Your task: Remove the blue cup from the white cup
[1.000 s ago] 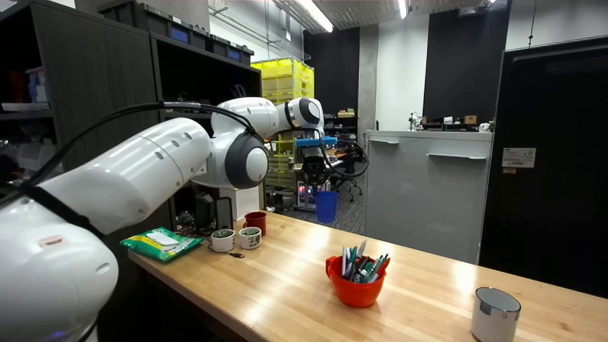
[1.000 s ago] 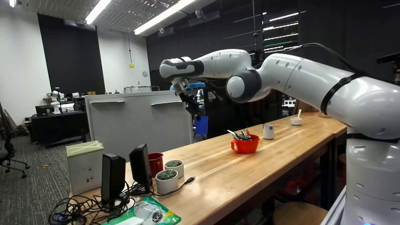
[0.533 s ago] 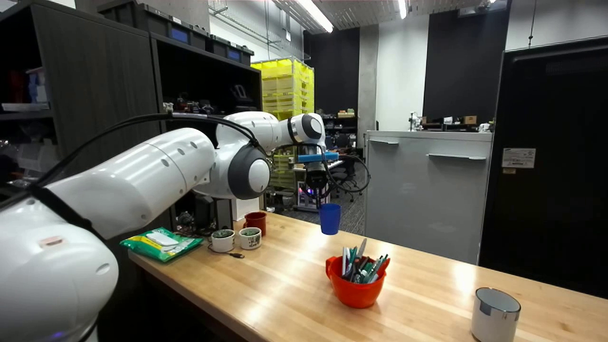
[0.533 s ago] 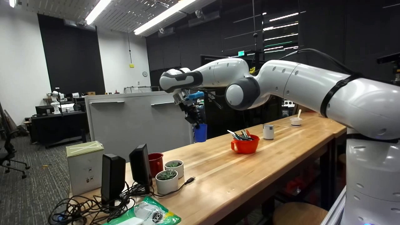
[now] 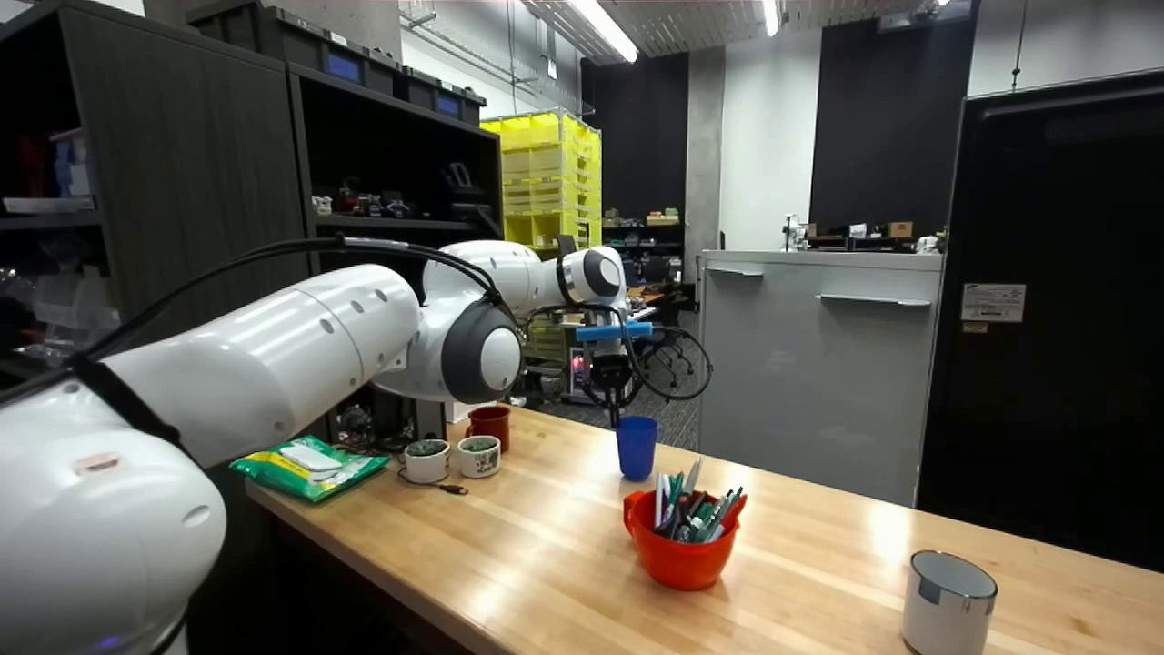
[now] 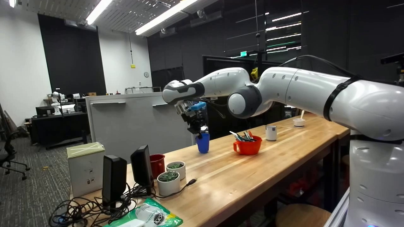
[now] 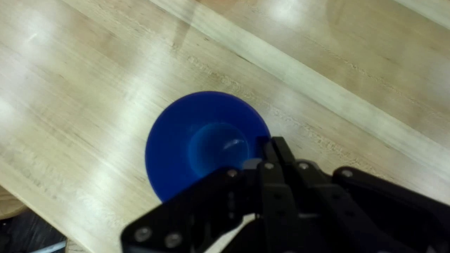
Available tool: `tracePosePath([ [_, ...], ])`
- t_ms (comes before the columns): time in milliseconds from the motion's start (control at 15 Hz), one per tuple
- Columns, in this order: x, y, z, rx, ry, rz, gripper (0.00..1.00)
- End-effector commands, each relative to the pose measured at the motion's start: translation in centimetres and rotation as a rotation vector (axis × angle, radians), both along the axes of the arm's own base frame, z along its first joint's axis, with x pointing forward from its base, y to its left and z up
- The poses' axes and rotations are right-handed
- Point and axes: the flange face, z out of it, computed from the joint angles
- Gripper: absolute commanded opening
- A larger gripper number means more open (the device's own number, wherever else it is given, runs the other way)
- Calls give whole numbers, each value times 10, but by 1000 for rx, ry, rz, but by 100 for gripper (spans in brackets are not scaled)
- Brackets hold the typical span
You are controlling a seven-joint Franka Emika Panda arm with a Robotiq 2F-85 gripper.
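Note:
The blue cup (image 5: 637, 448) is upright at the far edge side of the wooden table; it also shows in an exterior view (image 6: 203, 143). In the wrist view I look down into the blue cup (image 7: 197, 116), which holds nothing I can see. My gripper (image 7: 271, 140) is shut on its rim, one finger inside and one outside; the gripper also shows in both exterior views (image 5: 617, 420) (image 6: 199, 135). I cannot tell whether the cup's base touches the table. The white cup (image 5: 950, 605) stands upright and apart on the table, past the red bowl; it also shows in an exterior view (image 6: 270, 133).
A red bowl of pens (image 5: 682, 555) stands between the two cups. Two white plant pots (image 6: 169, 183), a dark red mug (image 6: 157, 164), black speakers (image 6: 114, 179), cables and a green packet (image 5: 309, 468) are at one end. A small tub with a spoon (image 6: 299, 122) stands farther along.
My gripper has lowered the blue cup from well above the table's far edge down to about table height, shifting slightly towards the red bowl. The white cup has not moved.

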Motion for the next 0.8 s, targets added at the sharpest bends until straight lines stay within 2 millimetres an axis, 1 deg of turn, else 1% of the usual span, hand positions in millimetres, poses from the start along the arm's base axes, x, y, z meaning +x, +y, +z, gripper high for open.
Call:
tracePosePath([
  [0,1,-1,-10,-10,-3,-6,1],
  [67,1,-1,-11,-11,4,-5,1],
  [133,0,0,-9,-11,7,-4,29],
  [200,0,0,-7,-10,7,1,29],
  [333,0,1,-3,-12,6,4,39],
  [533,-1,3,5,-13,1,12,58],
  [600,-1,4,8,-14,-4,15,66],
  [733,-1,7,20,-15,-20,23,79],
])
